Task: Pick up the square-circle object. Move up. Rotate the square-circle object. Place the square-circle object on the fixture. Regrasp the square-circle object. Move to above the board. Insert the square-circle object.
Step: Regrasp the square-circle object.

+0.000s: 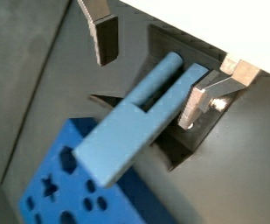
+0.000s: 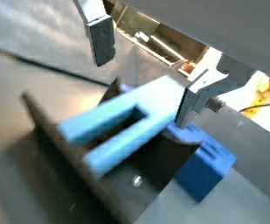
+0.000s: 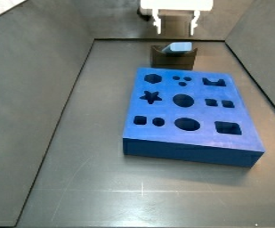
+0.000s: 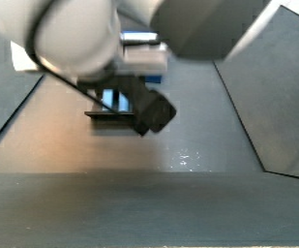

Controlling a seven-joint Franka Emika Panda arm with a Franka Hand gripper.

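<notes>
Peg on fixture, gripper open above it.

Side view: board [image 3: 190,116] lies flat mid-floor; behind it, at the far wall, the fixture [image 3: 173,52] carries the peg [image 3: 181,46]; the gripper [image 3: 175,27] hangs just over them. Both wrist views: fingers [image 1: 102,39] stand apart, one each side of the peg [image 1: 137,118], neither pad touching it. Peg looks forked, two prongs, resting on the dark fixture [image 2: 79,149]. Board corner [image 1: 67,188] shows near the peg's end.
</notes>
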